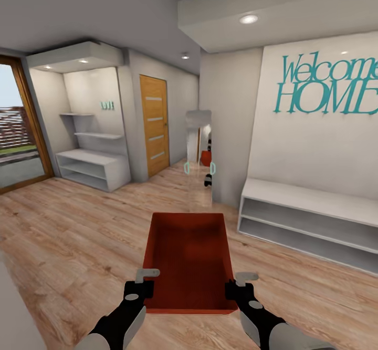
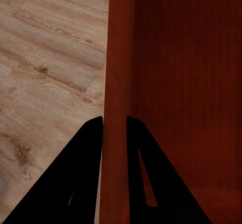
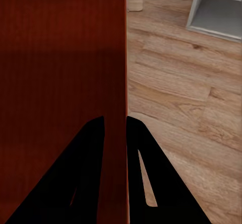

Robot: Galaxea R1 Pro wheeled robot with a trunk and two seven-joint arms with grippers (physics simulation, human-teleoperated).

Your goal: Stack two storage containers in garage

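A red-orange open-topped storage container (image 1: 189,255) hangs above the wood plank floor in front of me, held by its two side walls. My left gripper (image 1: 144,286) is shut on its left wall; in the left wrist view the fingers (image 2: 93,133) pinch the thin wall (image 2: 115,57). My right gripper (image 1: 234,287) is shut on its right wall, and the right wrist view has the container's wall (image 3: 124,42) running between the gripper's (image 3: 115,119) two fingers. The box is empty inside. The other container and the garage are out of view.
A low white shelf bench (image 1: 310,218) runs along the right wall under a teal "Welcome HOME" sign (image 1: 328,84). White shelving (image 1: 94,168) and a glass door (image 1: 16,129) stand at the left, beside a wooden door (image 1: 154,124). A narrow mirror stands straight ahead.
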